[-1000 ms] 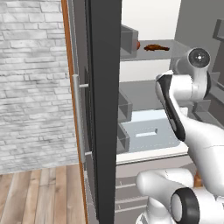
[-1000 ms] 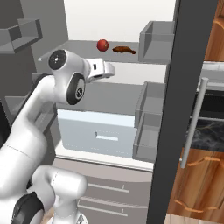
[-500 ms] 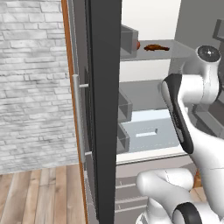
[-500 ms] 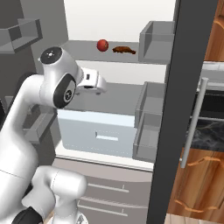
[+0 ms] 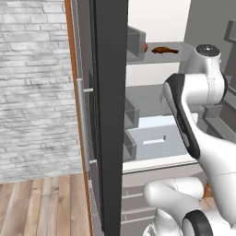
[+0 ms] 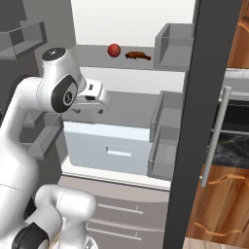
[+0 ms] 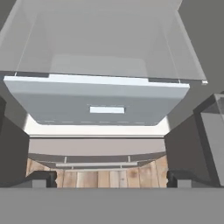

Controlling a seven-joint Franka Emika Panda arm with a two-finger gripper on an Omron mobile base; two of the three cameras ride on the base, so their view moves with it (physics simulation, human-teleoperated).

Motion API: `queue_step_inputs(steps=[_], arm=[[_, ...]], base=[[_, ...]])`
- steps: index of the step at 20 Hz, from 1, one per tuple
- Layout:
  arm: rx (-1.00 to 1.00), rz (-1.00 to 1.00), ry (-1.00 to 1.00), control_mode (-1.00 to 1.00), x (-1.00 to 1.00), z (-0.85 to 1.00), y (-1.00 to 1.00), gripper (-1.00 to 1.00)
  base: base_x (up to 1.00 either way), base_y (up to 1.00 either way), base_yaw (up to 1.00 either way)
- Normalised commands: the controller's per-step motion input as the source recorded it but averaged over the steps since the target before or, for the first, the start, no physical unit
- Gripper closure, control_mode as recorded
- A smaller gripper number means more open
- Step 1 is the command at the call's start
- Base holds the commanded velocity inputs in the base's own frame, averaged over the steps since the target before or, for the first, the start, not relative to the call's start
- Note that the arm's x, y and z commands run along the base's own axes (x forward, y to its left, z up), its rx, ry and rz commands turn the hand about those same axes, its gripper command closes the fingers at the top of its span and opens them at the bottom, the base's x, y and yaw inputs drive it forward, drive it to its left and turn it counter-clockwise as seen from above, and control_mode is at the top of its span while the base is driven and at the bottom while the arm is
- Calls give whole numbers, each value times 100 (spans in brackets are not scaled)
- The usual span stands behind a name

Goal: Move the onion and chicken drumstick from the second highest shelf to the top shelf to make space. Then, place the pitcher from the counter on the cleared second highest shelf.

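Where it sits, onion (image 6: 114, 50) looks glossy red.

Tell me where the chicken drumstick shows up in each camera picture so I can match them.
Left base view: the chicken drumstick lies upper right of centre on the grey shelf.
Right base view: it lies top centre, right of the onion.
Hand view: no drumstick here; the camera looks down at the pale drawer.
Shared landmark: that drawer, in all three views.
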Motion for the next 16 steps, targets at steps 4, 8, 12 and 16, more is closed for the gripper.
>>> queue_step_inputs(steps=[4, 8, 12, 16], arm=[[0, 0, 0, -100, -17, -31, 5, -100], [0, 1, -5, -100, -9, -51, 9, -100], [0, 3, -15, -100, -3, -46, 7, -100], [3, 8, -21, -100, 0, -33, 1, -100]], base=[[0, 0, 0], [0, 0, 0], [0, 0, 0], [0, 0, 0]])
